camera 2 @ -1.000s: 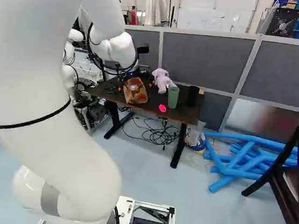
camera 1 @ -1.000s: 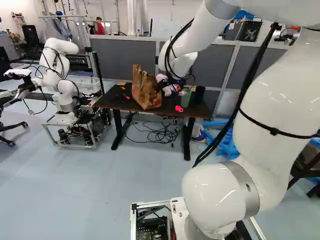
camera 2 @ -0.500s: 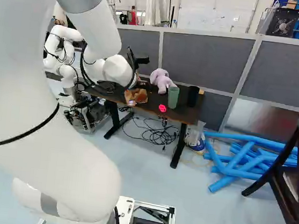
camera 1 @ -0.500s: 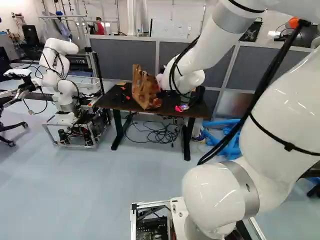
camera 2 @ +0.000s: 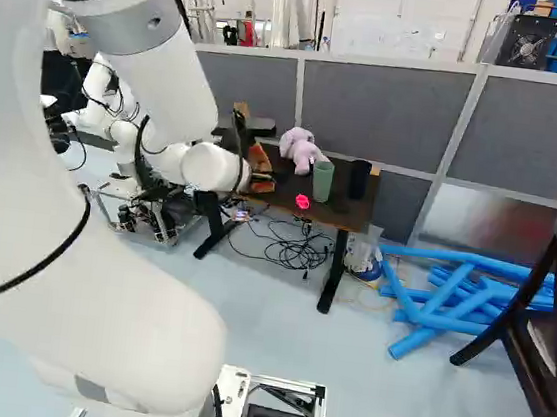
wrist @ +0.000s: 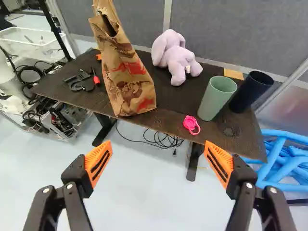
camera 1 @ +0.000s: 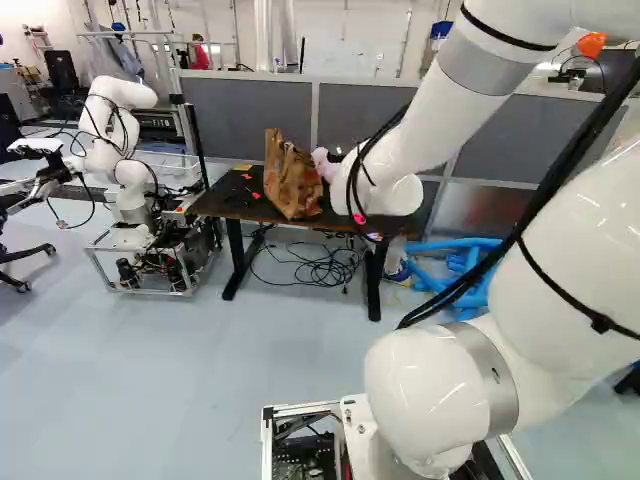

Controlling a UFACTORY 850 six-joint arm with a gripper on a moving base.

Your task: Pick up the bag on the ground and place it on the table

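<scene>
Paper bag (camera 1: 292,183) is up on the counter (camera 1: 232,203), upper middle of the left base view. It stands upright near the front edge, narrowing towards its top. In the right base view our arm (camera 2: 132,81) hides most of it, upper left.

We read the pincer (camera 2: 262,177) as spread wide. In the wrist view the pincer (wrist: 158,156) has both orange pads (wrist: 98,162) well apart, nothing pinched. Bag is ahead of it, not touched.

Counter also carries a lilac plush toy (wrist: 177,60) just beside the bag, then a green cup (wrist: 216,98) and a dark cup (wrist: 251,91) side by side. Pink item (wrist: 191,124) lies near the front edge, by the green cup. Black tool (wrist: 79,82) and red tool (wrist: 96,77) are on the bag's other side.

Cables (camera 2: 289,252) on the floor under the counter. Blue tubes (camera 2: 449,303) right of it in the right base view, dark chair (camera 2: 546,330) at far right. Another robot (camera 1: 120,130) at upper left of the left base view.
</scene>
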